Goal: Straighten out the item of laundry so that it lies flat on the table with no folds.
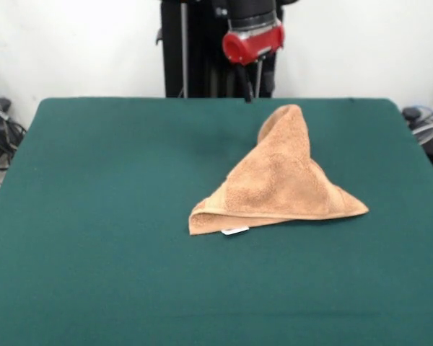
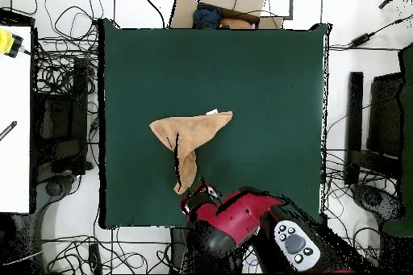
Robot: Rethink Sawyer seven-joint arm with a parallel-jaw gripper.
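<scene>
The tan terry-cloth towel (image 1: 278, 184) (image 2: 189, 141) lies on the dark green table (image 1: 94, 238) (image 2: 266, 86), folded over itself into a rough triangle rather than spread flat. In the front view it sits right of the table's middle, its wide base toward the near edge and its narrow tip reaching toward the far edge, where the cloth curls into a small loop. A small white label (image 1: 234, 231) (image 2: 213, 112) pokes out from under the base edge. The tool (image 1: 250, 81) (image 2: 177, 163) hangs from the red and black arm (image 1: 252, 36) (image 2: 230, 223) over the far edge of the table, just beyond the towel's tip, holding nothing. Its two thin fingers (image 1: 242, 81) point down and are wide open.
</scene>
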